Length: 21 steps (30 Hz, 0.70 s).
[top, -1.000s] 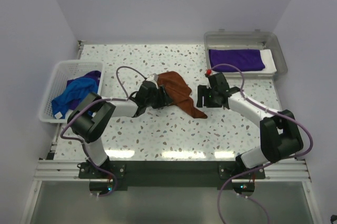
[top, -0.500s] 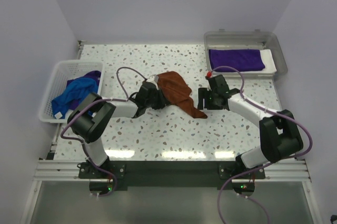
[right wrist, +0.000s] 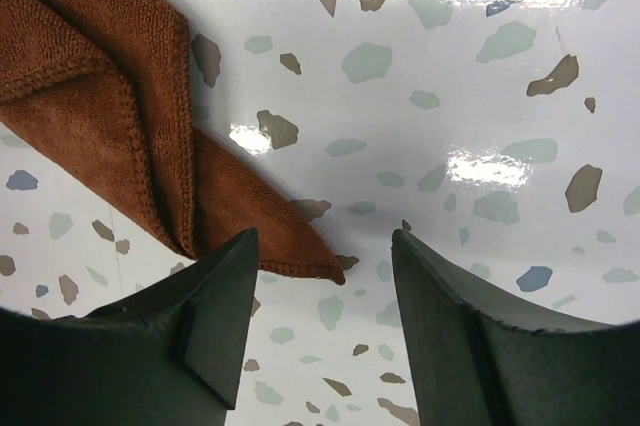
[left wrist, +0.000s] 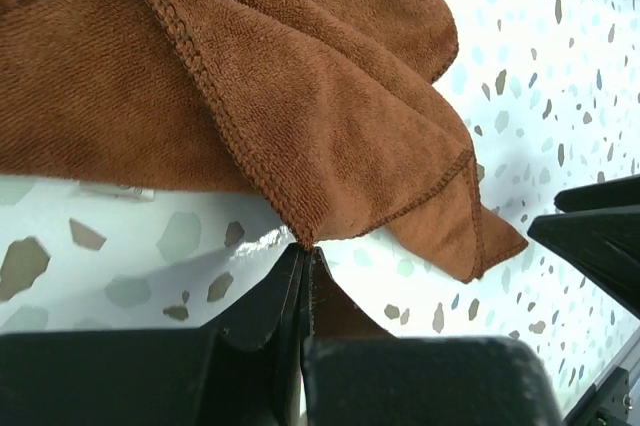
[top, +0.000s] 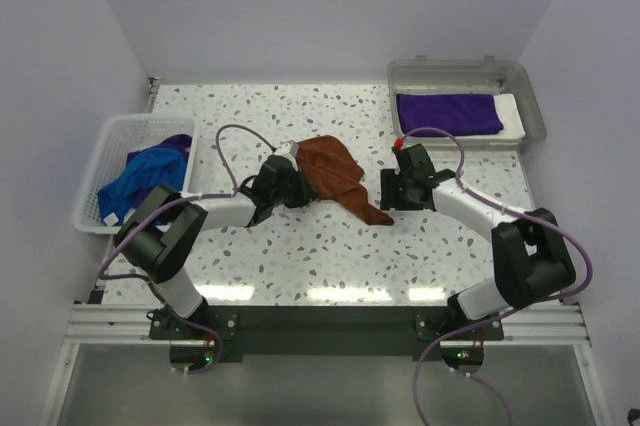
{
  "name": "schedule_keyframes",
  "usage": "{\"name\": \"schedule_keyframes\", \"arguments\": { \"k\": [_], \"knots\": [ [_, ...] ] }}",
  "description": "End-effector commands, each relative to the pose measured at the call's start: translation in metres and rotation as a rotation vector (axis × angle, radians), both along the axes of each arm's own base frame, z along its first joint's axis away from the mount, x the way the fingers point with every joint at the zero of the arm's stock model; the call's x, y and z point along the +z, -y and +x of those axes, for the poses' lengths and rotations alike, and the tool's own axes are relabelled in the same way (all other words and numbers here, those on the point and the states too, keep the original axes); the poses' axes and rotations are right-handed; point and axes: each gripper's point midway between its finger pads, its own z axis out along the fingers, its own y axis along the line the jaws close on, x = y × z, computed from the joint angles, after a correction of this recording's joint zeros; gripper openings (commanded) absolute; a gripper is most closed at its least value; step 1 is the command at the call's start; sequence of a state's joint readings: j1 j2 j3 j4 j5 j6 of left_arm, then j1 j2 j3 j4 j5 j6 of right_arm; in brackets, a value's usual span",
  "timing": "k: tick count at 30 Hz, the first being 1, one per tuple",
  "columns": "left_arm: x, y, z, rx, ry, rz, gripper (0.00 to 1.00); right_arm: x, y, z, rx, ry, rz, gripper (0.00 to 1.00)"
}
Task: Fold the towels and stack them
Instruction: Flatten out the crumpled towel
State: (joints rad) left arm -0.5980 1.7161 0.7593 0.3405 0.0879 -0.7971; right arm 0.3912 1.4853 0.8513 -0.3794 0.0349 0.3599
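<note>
At mid-table, the brown towel point(top: 335, 174) lay crumpled. I saw my left gripper point(left wrist: 305, 249) pinching a hem at its near-left edge, while my right gripper point(right wrist: 322, 241) held its fingers spread over the towel's near-right corner. A folded purple towel point(top: 447, 113) sat in the far-right tray point(top: 530, 111).

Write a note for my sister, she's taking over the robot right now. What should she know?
Pincers: the left pincer is shut on an edge of the brown towel. The right pincer is open at the towel's pointed corner, holding nothing.
Brown towel: crumpled in the middle, not folded.
Done: one purple towel lies folded in the clear bin, far right.
Left to do: fold and stack the brown towel, then the blue towel and the purple cloth in the white basket, far left.
</note>
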Motion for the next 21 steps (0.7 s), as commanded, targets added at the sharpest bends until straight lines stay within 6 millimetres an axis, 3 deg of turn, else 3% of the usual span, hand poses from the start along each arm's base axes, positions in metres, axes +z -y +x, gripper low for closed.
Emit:
{"name": "schedule_keyframes", "arguments": {
  "k": [1,5,8,9,10,15,21],
  "knots": [
    [0.027,-0.007,-0.003,-0.007,0.05,0.03,0.0,-0.002,0.001,0.006,-0.023,0.014,0.006,0.59],
    [0.032,-0.022,-0.022,-0.028,0.002,0.102,0.0,-0.004,0.0,0.004,-0.011,0.001,0.008,0.53],
    [0.031,-0.042,-0.047,-0.05,-0.068,0.177,0.0,-0.001,0.001,0.002,-0.004,0.004,0.009,0.53],
    [0.022,-0.052,-0.063,-0.059,-0.12,0.221,0.0,0.0,0.001,0.0,0.002,-0.001,0.006,0.52],
    [0.028,-0.057,-0.069,-0.061,-0.119,0.226,0.0,0.002,0.0,0.0,0.009,0.003,0.007,0.53],
    [0.003,-0.096,-0.125,-0.078,-0.281,0.332,0.0,0.007,0.0,-0.005,0.042,-0.01,0.005,0.53],
    [-0.019,-0.127,-0.177,-0.092,-0.437,0.405,0.0,0.006,-0.002,-0.014,0.086,-0.035,0.002,0.54]
  ]
}}
